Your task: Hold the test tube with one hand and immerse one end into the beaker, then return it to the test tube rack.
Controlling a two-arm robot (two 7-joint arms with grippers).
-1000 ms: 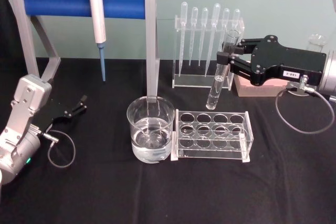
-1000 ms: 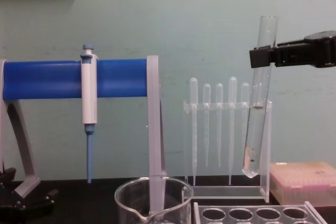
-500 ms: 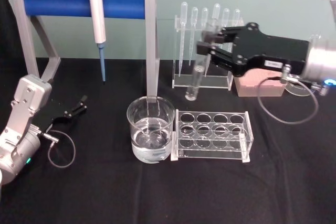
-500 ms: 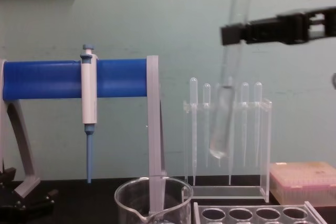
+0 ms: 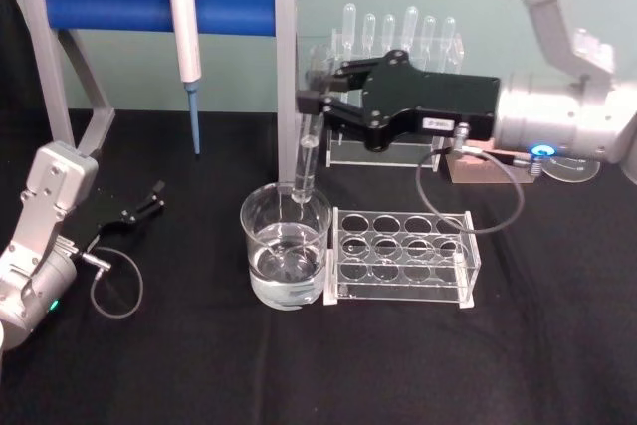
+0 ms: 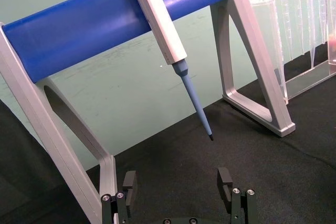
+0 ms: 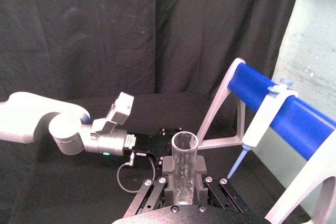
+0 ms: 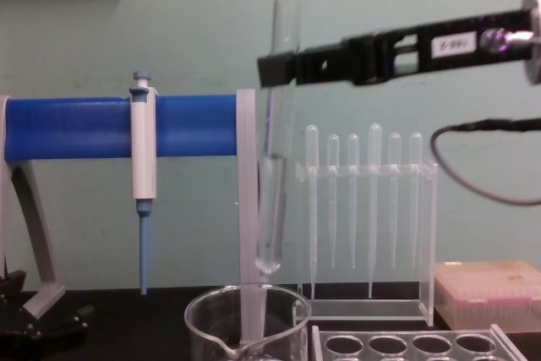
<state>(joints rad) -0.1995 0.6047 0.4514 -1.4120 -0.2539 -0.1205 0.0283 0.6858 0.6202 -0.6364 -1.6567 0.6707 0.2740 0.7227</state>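
My right gripper is shut on the upper part of the test tube, a long clear glass tube with some clear liquid in its lower half. The tube hangs nearly upright, leaning slightly. In the chest view its round bottom sits just above the rim of the beaker, with the test tube held by the gripper near the top. The beaker holds water and stands at the table's middle. In the right wrist view the tube's open rim rises between the black fingers. My left gripper rests open at the far left.
A blue bar stand with a white-and-blue pipettor stands behind the beaker. A clear rack with round holes sits right beside the beaker. Behind it are a pipette holder and a pink box.
My right gripper has carried the test tube leftward, from behind the holed rack to a spot over the beaker. The left arm has stayed still.
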